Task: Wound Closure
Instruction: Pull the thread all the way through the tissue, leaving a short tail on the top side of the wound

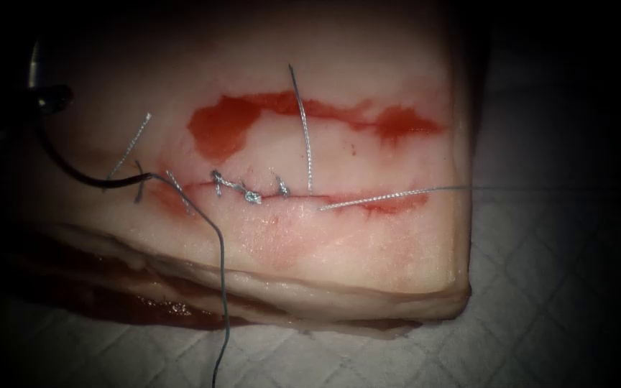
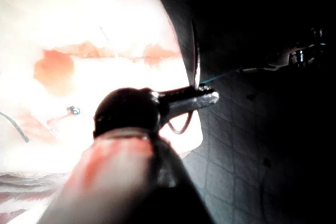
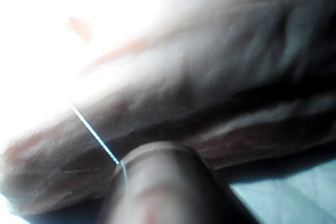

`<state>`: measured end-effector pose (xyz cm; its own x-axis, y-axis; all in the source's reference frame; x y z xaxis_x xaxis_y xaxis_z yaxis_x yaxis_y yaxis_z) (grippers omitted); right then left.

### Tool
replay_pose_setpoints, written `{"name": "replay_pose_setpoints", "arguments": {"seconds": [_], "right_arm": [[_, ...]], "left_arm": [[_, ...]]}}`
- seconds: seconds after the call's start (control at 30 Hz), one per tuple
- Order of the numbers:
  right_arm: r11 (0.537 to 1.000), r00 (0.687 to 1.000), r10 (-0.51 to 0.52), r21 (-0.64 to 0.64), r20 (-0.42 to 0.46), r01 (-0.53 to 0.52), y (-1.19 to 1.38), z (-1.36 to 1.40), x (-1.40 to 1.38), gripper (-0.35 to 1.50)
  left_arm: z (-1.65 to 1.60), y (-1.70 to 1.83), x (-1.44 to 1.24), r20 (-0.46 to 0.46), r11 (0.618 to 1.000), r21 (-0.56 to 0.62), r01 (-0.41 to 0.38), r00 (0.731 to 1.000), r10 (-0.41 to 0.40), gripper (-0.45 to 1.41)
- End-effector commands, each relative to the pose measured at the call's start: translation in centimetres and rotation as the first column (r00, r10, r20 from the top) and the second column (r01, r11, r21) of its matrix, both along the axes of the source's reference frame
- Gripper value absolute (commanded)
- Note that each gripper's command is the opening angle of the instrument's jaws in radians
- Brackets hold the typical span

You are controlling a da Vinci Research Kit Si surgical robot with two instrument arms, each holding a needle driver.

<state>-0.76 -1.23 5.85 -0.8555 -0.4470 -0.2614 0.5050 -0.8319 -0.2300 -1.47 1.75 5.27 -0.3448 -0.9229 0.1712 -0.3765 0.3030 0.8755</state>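
Needle (image 2: 195, 51) pinched mid-curve by left end effector (image 2: 209, 98) (left of cut (image 1: 368, 202)), thread (image 1: 397, 194) pinched by right end effector (image 2: 296, 56)

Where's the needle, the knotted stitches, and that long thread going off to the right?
needle (image 2: 196, 61): left wrist view, mid-curve.
knotted stitches (image 1: 251, 196): endoscope view, a knot.
thread (image 1: 397, 195): endoscope view, stretch over the cut.
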Motion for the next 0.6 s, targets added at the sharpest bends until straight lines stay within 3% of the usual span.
{"name": "replay_pose_setpoints", "arguments": {"seconds": [0.03,0.07,0.2,0.3,0.37,0.4,0.47,0.6], "right_arm": [[0.999,0.999,-0.049,-0.009,-0.020,0.049,0.05,0.03,0.14,0.76],[0.998,0.998,-0.057,-0.011,-0.021,0.057,0.06,0.00,0.16,1.03],[0.994,0.994,-0.105,0.025,-0.032,0.106,0.17,-0.20,0.30,1.26],[0.991,0.993,-0.112,0.069,-0.024,0.113,0.30,-0.47,0.45,1.23],[0.991,0.995,-0.103,0.082,-0.008,0.103,0.41,-0.69,0.57,1.21],[0.994,0.995,-0.104,0.041,0.003,0.104,0.45,-0.80,0.62,1.21],[0.987,0.993,-0.115,-0.106,0.034,0.118,0.55,-1.05,0.74,1.25],[0.947,0.982,-0.189,-0.266,-0.002,0.181,0.69,-1.58,0.89,1.33]], "left_arm": [[0.05,0.02,-0.05,-0.001,1.000,0.001,0.002,1.000,-0.002,-0.45],[0.07,0.02,-0.04,-0.017,1.000,0.009,0.006,1.000,-0.006,-0.45],[0.20,0.07,0.05,-0.143,0.998,0.051,0.036,0.989,-0.029,-0.45],[0.33,0.11,0.15,-0.231,0.996,0.073,0.048,0.973,-0.030,-0.45],[0.43,0.16,0.24,-0.337,0.996,0.077,0.049,0.941,-0.020,-0.45],[0.47,0.19,0.29,-0.397,0.996,0.079,0.045,0.918,-0.010,-0.45],[0.57,0.28,0.39,-0.549,0.998,0.051,0.045,0.836,-0.010,-0.45],[0.75,0.59,0.60,-0.728,0.996,-0.056,0.063,0.680,-0.084,-0.45]]}}
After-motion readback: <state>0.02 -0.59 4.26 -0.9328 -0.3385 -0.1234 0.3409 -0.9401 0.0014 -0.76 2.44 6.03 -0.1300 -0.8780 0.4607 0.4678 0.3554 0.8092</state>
